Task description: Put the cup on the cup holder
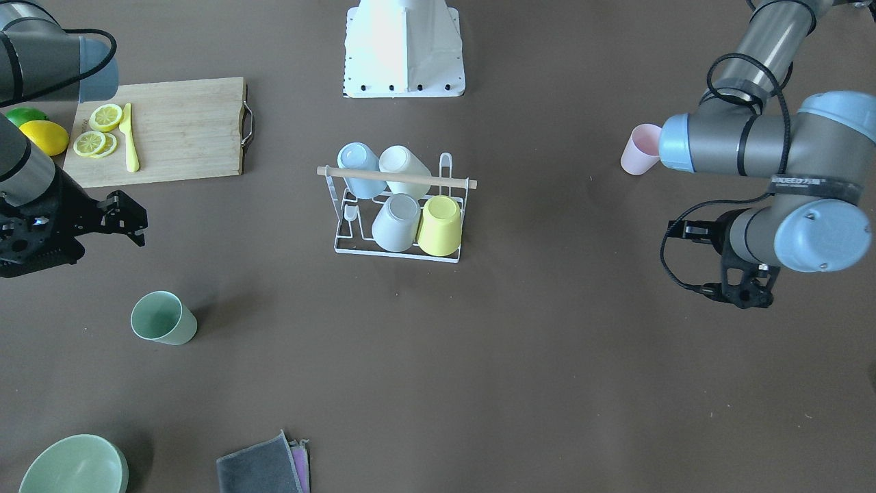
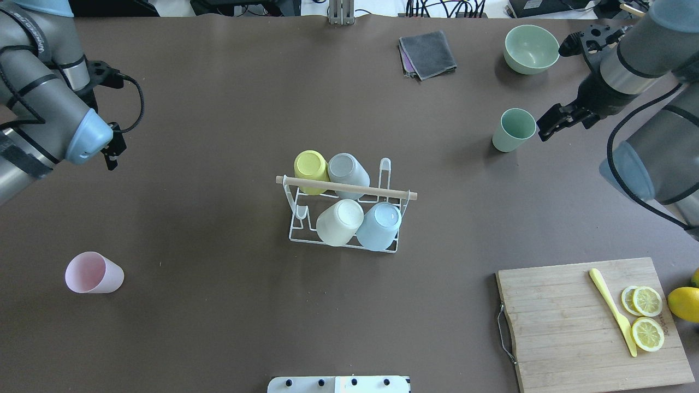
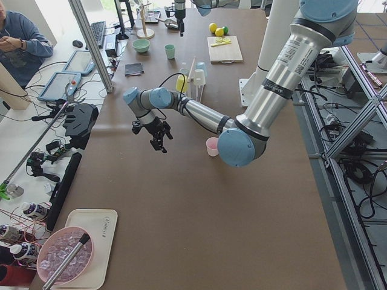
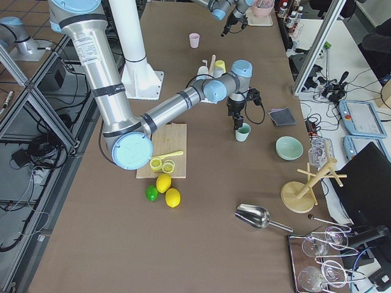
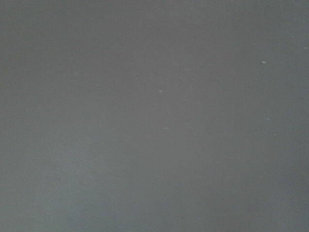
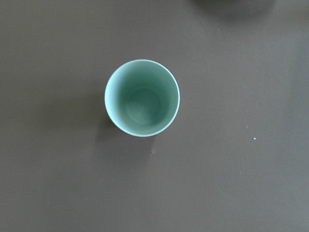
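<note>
The cup holder [image 1: 342, 243] [image 2: 297, 236] is a white wire rack with a wooden rod on top, at mid table. A yellow, a grey, a white and a light blue cup sit upside down on its prongs. A green cup [image 1: 163, 318] [image 2: 513, 130] [image 6: 142, 98] stands upright, apart from the rack. My right gripper [image 1: 140, 224] [image 2: 543, 128] hovers above it, looks open and holds nothing; its wrist view looks straight down into the cup. A pink cup [image 1: 640, 149] [image 2: 93, 273] stands on the other side. My left gripper [image 1: 749, 301] [image 2: 112, 158] looks open and empty, away from the pink cup.
A bamboo cutting board [image 1: 178, 130] [image 2: 562, 322] carries lemon slices and a yellow knife, with lemons and a lime [image 1: 44, 137] beside it. A green bowl [image 1: 74, 465] [image 2: 531, 48] and folded cloths [image 1: 263, 465] [image 2: 428, 53] lie at the far edge.
</note>
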`<move>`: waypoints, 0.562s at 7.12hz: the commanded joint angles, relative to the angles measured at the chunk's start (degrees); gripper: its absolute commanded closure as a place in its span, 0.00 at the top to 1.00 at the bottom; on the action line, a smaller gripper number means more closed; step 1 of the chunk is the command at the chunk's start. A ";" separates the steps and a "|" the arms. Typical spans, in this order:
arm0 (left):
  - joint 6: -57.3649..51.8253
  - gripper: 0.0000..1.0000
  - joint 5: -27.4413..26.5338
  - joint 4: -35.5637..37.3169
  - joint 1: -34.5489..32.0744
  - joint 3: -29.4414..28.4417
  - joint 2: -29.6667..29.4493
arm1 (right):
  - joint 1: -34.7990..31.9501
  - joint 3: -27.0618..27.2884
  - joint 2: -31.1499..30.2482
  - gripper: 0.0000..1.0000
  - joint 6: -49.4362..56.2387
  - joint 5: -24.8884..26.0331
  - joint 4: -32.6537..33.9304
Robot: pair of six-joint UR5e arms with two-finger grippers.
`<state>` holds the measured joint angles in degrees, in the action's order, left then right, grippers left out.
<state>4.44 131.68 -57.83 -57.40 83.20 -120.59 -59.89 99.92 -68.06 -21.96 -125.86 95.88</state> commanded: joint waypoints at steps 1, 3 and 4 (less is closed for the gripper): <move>-12.78 0.99 0.07 7.50 2.90 0.04 -1.05 | -1.02 -14.49 14.38 1.00 4.64 -0.88 5.45; -19.36 0.99 -0.11 13.26 3.00 -0.75 -2.02 | -1.02 -24.22 19.37 1.00 9.45 -0.70 5.02; -19.29 0.99 0.15 15.27 3.35 -2.06 -2.45 | -0.85 -25.12 19.37 1.00 10.35 -0.61 4.84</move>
<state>-13.42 131.67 -45.12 -54.39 82.25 -122.57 -60.84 77.63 -49.79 -13.57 -126.59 100.93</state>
